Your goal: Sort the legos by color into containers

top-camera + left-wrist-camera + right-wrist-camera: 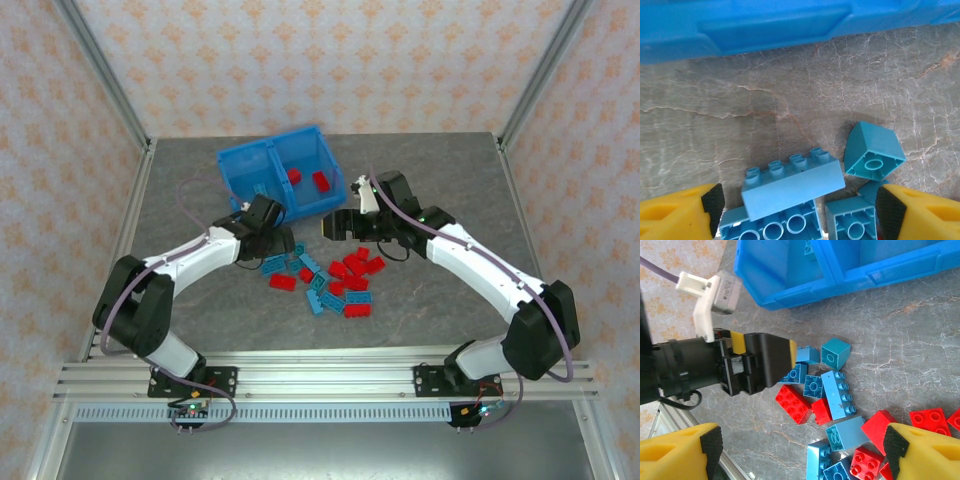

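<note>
The legos are red and teal bricks lying in a loose pile (pixel 330 280) on the grey table, in front of the blue bin (pixel 236 163). Two red bricks (pixel 308 179) lie in its right container, and a teal one (pixel 809 246) shows in the other. My left gripper (pixel 280 243) hangs open over the pile's left end. A long teal brick (pixel 792 182) lies free between its fingers (pixel 714 202), resting on an upturned teal brick (pixel 772 227). A small teal brick (pixel 874 150) lies tipped beside them. My right gripper (pixel 335 226) stands open above the pile with nothing in it.
The bin's near wall (pixel 765 25) runs close beyond the left gripper. The left gripper (pixel 765 360) reaches in from the left of the right wrist view, near a red brick (pixel 794 403). Patterned walls with metal posts (pixel 110 90) enclose the table.
</note>
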### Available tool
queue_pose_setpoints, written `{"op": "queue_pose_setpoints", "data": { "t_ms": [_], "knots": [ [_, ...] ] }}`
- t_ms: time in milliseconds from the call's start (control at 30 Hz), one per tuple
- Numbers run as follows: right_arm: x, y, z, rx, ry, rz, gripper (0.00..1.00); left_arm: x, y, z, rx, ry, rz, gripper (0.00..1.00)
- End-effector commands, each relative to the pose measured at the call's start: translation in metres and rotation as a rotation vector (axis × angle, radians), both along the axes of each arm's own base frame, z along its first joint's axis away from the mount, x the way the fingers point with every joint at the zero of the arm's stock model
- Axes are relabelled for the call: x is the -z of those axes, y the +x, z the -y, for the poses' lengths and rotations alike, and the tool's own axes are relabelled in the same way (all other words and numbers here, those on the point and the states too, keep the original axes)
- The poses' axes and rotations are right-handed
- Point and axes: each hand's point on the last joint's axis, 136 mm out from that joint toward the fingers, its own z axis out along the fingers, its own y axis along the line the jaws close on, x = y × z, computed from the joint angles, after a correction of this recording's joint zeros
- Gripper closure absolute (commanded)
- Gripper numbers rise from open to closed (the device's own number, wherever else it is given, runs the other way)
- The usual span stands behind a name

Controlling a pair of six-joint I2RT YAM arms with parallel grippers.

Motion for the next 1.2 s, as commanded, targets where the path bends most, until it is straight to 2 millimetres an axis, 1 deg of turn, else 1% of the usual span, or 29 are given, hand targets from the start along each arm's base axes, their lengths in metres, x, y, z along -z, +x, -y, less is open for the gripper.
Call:
{"op": "queue_pose_setpoints", "data": {
  "t_ms": [0,100,233,367,433,533,667,767,833,900,1000,1067,1167],
  "knots": [
    [-0.014,0.004,0.001,0.022,0.016,0.032,0.15,0.010,0.007,0.006,-0.030,-0.031,0.007,0.15],
    [-0.013,0.003,0.001,0.022,0.012,0.028,0.15,0.019,0.008,0.005,-0.037,-0.015,-0.005,0.15],
    [-0.011,0.003,0.003,0.022,0.004,0.030,0.15,0.032,0.005,0.003,-0.044,-0.003,-0.032,0.20],
    [-0.009,0.003,0.002,0.022,0.006,0.027,0.15,0.042,-0.001,0.003,-0.036,0.004,-0.066,0.20],
    [-0.009,0.003,0.002,0.022,0.007,0.026,0.15,0.050,-0.006,0.001,-0.033,0.015,-0.085,0.22],
    [-0.008,0.002,0.002,0.023,0.007,0.023,0.15,0.057,-0.012,-0.002,-0.032,0.022,-0.102,0.32],
    [-0.007,0.000,0.001,0.014,0.010,0.017,0.15,0.056,-0.012,-0.004,-0.036,0.025,-0.094,0.44],
    [-0.006,-0.007,-0.003,-0.028,0.025,-0.010,0.15,0.041,-0.008,-0.006,-0.037,0.034,-0.059,0.50],
    [-0.007,-0.013,-0.008,-0.062,0.036,-0.026,0.15,0.023,-0.002,-0.010,-0.032,0.058,-0.016,0.52],
    [-0.009,-0.016,-0.010,-0.080,0.036,-0.021,0.15,-0.001,0.005,-0.015,-0.027,0.095,0.038,0.52],
    [-0.011,-0.015,-0.010,-0.075,0.036,-0.005,0.14,-0.044,0.026,-0.022,-0.028,0.155,0.136,0.52],
    [-0.013,-0.014,-0.011,-0.073,0.039,0.002,0.14,-0.066,0.041,-0.029,-0.051,0.198,0.191,0.51],
    [-0.015,-0.014,-0.011,-0.074,0.040,0.007,0.15,-0.094,0.069,-0.041,-0.070,0.256,0.261,0.51]
  ]
}}
